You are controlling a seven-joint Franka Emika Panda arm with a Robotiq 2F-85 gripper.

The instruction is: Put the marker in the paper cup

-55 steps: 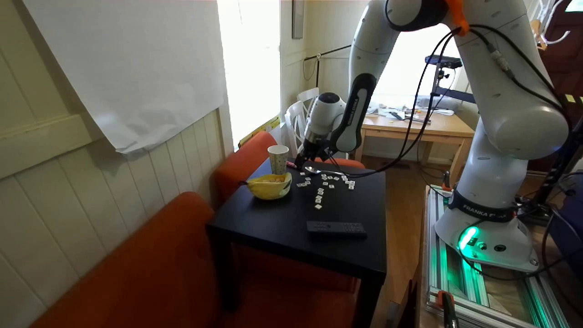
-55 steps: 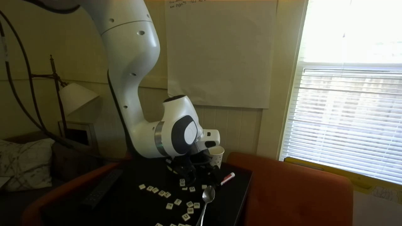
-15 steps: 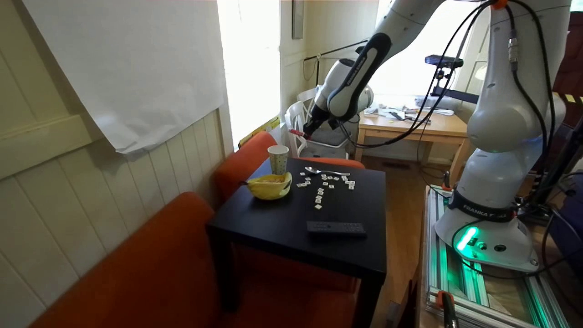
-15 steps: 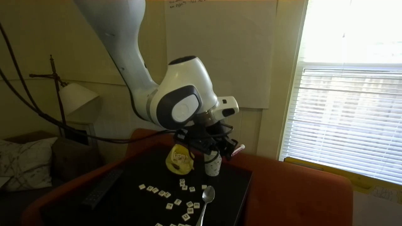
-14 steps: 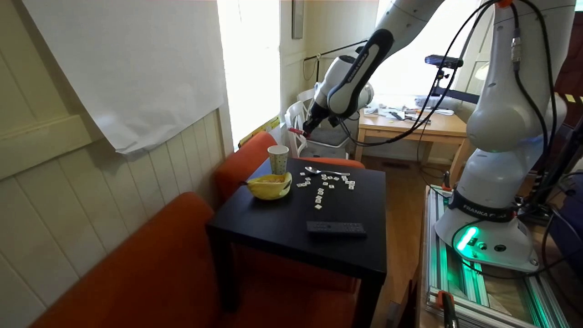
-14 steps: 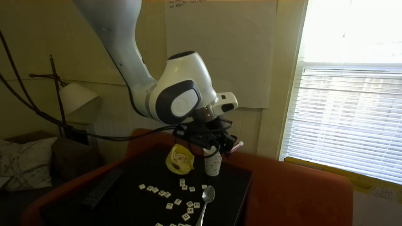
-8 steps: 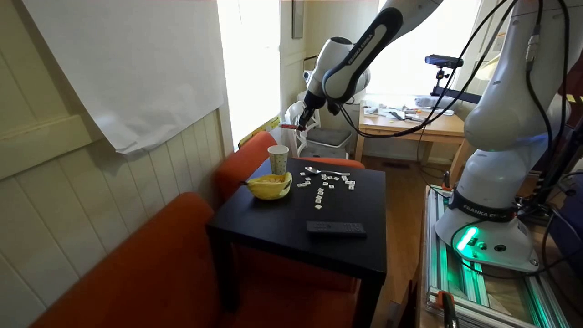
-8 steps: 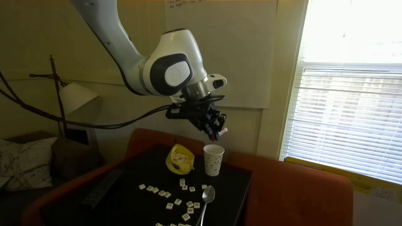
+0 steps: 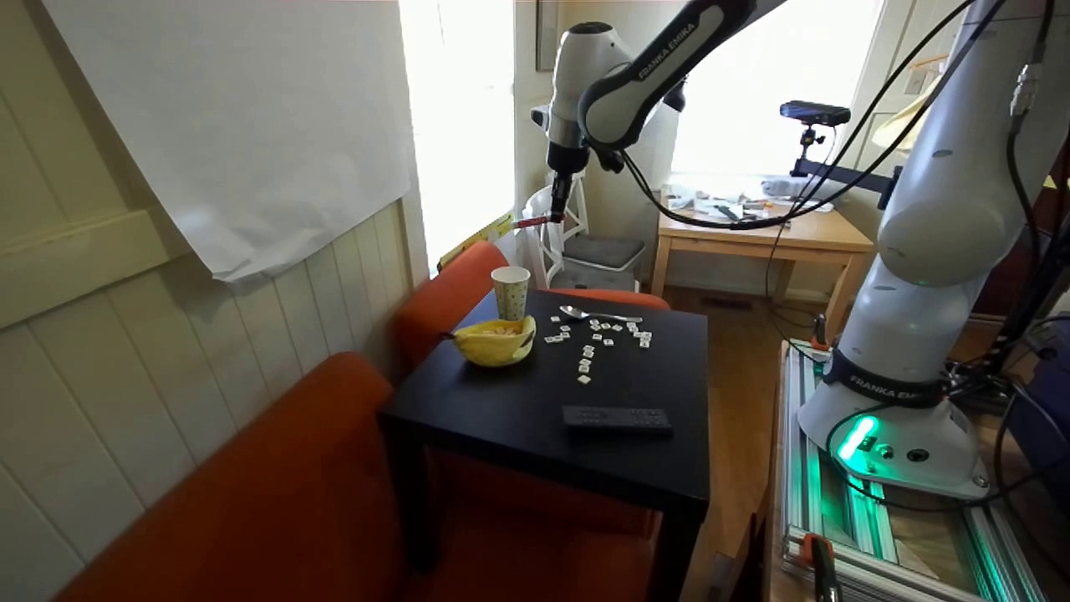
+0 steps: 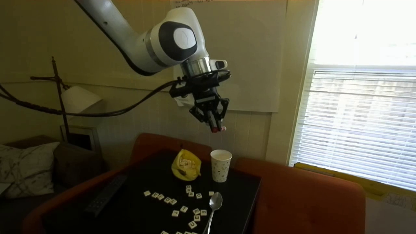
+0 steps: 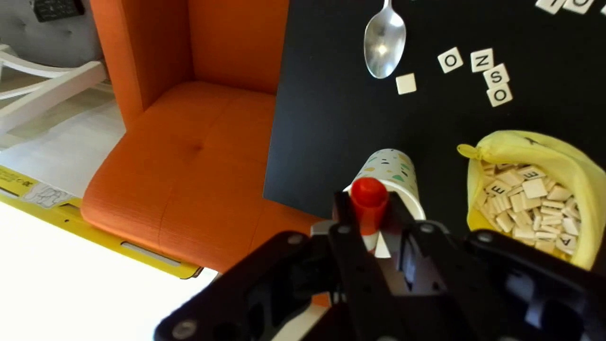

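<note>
My gripper (image 10: 217,129) points down, shut on the marker, and hangs in the air above the far part of the black table. In an exterior view the marker (image 9: 531,222) sticks out sideways from the fingertips, lying nearly level. Its red cap (image 11: 369,192) faces the camera in the wrist view, pinched between the two dark fingers, which hide most of its body. The paper cup (image 10: 220,167), whitish with coloured specks, stands upright on the table below the gripper and apart from it. In the wrist view the cup (image 11: 389,166) is partly covered by the marker and fingers.
A yellow bowl-like pouch (image 10: 186,165) full of letter tiles sits beside the cup. A spoon (image 10: 215,201), several loose letter tiles (image 9: 587,365) and a black remote (image 9: 617,419) lie on the table. Orange seats (image 11: 189,156) border the table's edge.
The arm has risen, and the hand has swung from slanted to pointing down, carrying the marker almost straight up. Several seconds ago the marker lay on the table. The cup has not moved.
</note>
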